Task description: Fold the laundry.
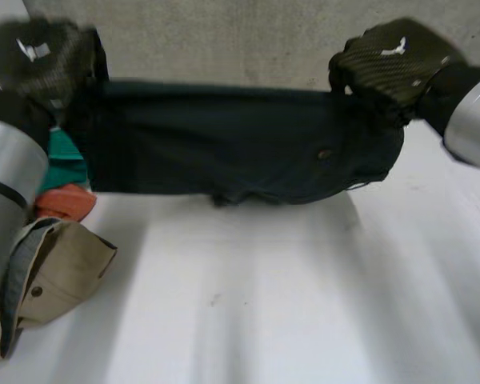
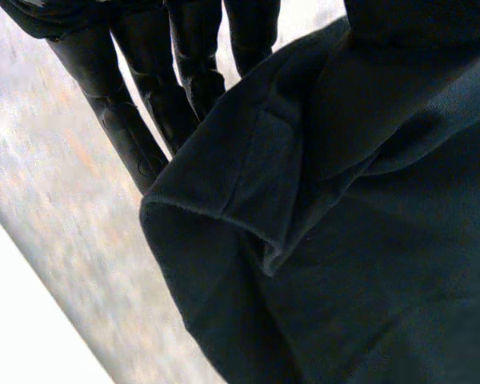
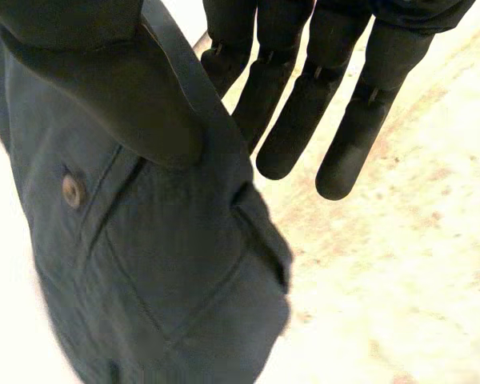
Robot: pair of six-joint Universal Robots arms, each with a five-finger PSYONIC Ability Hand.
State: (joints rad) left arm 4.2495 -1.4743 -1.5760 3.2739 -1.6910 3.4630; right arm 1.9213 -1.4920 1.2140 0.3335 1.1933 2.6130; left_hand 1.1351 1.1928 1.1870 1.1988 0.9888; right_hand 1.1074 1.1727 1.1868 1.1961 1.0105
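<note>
Clothes pile [image 1: 56,256] on table [image 1: 304,304], left of trousers [image 1: 224,152].

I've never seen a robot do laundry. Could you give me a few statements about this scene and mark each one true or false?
1. The left hand and the right hand each pinch one end of the dark blue-green cloth garment. True.
2. That garment is folded into a small square. False: it is stretched wide between the hands.
3. A beige cloth garment lies crumpled beside the left arm. True.
4. The table is black. False: it is a white table.
5. The dark garment has no button. False: a brown button sits near the right hand's end.
</note>
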